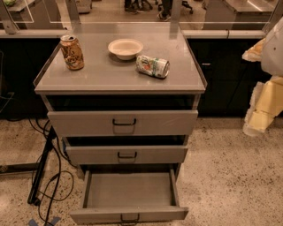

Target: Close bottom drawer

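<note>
While the bottom drawer lies open, the hand hovers right.

I read this as an office-type workspace — terrazzo floor, cables, glass partition, chair bases beyond the grey metal cabinet; gripper at right edge.

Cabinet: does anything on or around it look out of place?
Yes. The bottom drawer stands wide open and empty. On top, a mostly white can lies on its side beside the bowl. The hand hangs at the right edge.
</note>
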{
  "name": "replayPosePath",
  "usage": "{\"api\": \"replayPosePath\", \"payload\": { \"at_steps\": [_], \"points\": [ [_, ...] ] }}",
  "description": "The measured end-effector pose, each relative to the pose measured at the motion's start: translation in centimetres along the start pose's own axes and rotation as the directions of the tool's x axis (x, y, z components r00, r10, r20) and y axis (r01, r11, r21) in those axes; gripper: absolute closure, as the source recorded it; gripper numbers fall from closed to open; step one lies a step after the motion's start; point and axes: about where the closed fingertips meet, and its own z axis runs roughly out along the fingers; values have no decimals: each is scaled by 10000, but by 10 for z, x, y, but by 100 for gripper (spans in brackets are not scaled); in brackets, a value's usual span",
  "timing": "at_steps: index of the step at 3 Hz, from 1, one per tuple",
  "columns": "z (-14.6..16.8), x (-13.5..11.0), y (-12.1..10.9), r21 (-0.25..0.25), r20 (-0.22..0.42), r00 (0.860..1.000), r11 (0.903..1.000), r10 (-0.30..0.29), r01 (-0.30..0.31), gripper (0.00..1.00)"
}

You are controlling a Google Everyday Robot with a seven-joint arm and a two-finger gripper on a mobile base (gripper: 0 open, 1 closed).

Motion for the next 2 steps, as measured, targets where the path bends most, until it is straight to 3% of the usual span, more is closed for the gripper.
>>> {"api": "replayPosePath", "payload": {
  "at_steps": [2],
  "points": [
    [5, 6, 4, -20, -82, 9999, 10000, 95, -95, 0]
  ]
}}
